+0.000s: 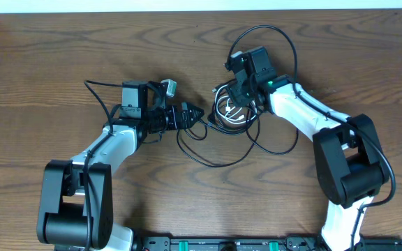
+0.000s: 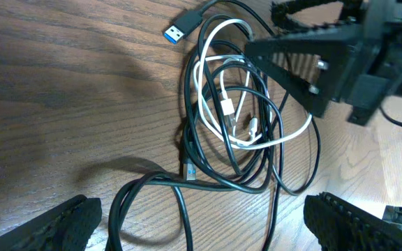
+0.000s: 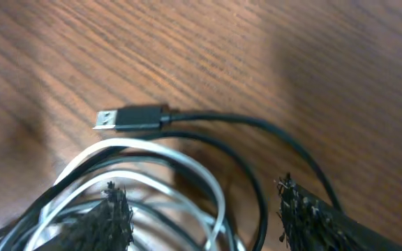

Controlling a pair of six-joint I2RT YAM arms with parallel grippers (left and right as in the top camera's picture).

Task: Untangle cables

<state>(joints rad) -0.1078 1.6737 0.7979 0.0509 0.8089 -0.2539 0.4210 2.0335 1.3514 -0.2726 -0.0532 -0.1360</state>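
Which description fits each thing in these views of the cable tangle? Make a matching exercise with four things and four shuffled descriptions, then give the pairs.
Things:
1 white cable
2 blue-tipped plug
3 left gripper
4 right gripper

Descriptions:
A open, over the white loops
B on the bare table at the edge of the tangle
C open wide, beside the tangle
D looped among black cables

Pairs: 1-D, 2-B, 3-C, 4-A
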